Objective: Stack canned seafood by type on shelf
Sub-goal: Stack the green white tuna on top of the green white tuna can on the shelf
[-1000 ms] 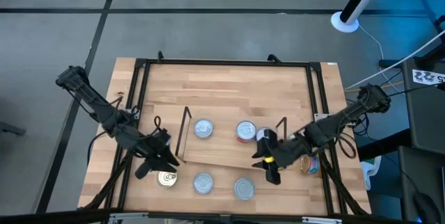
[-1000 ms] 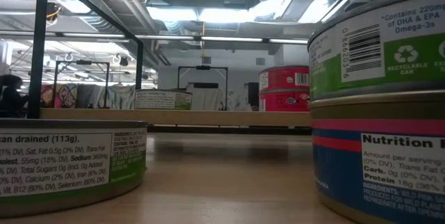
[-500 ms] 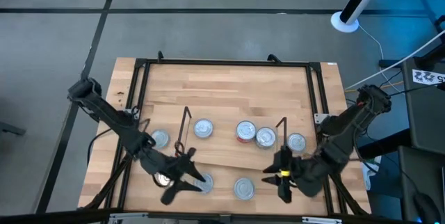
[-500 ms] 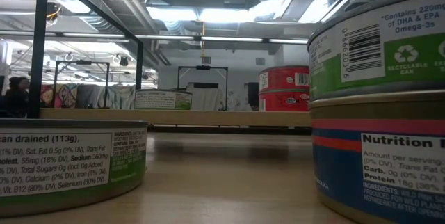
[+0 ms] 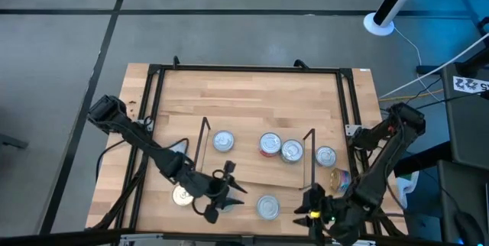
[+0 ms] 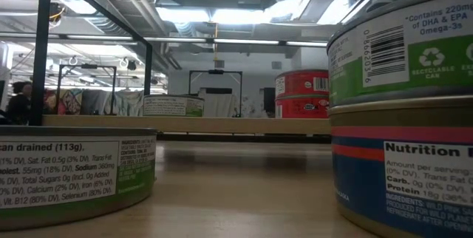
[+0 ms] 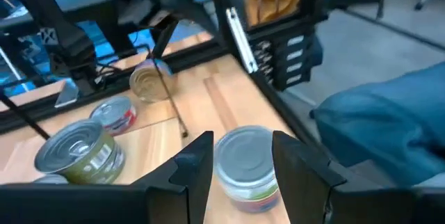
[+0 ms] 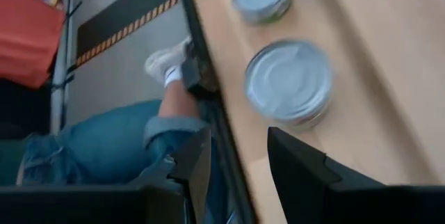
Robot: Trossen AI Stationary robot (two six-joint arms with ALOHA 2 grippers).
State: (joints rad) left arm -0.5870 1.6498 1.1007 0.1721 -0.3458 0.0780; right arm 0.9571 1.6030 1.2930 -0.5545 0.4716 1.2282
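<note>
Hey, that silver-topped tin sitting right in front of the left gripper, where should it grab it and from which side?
Grip the silver-topped tin across its round side wall, coming in level from the left side of the table. It stands upright and flat, and the left gripper is already open but still well above the table.

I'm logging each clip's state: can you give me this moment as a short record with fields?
shelf: holds three tins: silver-topped tin, red-sided tin, second silver tin
tabletop: tin beside shelf, colourful tin, gold-topped tin, front-centre tin
left gripper: raised over table front, between gold-topped tin and front-centre tin
right gripper: at front right edge, open, empty
</note>
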